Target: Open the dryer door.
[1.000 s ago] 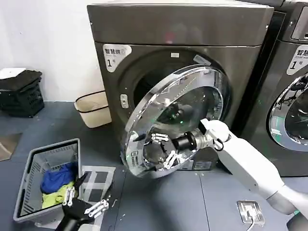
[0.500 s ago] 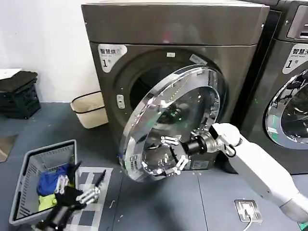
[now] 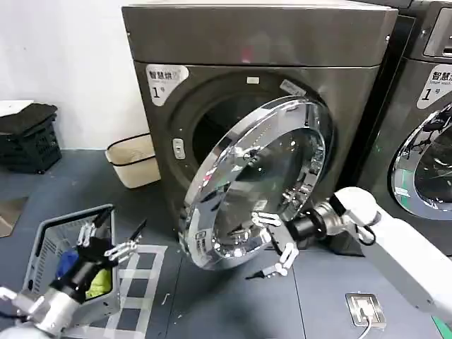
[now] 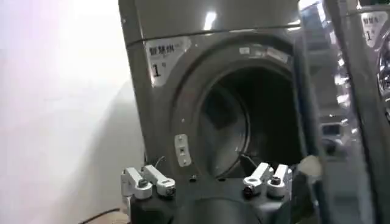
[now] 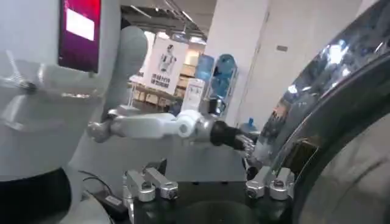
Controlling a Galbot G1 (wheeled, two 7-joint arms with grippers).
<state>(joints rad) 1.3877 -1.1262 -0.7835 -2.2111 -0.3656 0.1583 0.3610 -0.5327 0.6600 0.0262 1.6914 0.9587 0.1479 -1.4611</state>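
We see the dryer door (image 3: 258, 183) swung half open, our right gripper (image 3: 272, 244) spread empty at its lower rim; left gripper (image 3: 109, 236) open, empty, over the laundry basket (image 3: 42, 244)

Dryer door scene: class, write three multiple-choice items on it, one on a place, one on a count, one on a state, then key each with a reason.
1. Where is the laundry basket?
A. on top of the dryer
B. on the floor at the robot's left
C. inside the drum

2. How many white "1" stickers show in the head view?
A. one
B. two
C. four

3. What state is the dryer door in?
A. latched shut
B. swung partly open
C. lying on the floor

Answers:
1 B, it sits on the floor by the left gripper.
2 B, one on the bronze-grey dryer, one on the neighbouring machine.
3 B, the dark drum opening shows behind it, and the right gripper is at its lower rim, jaws spread.
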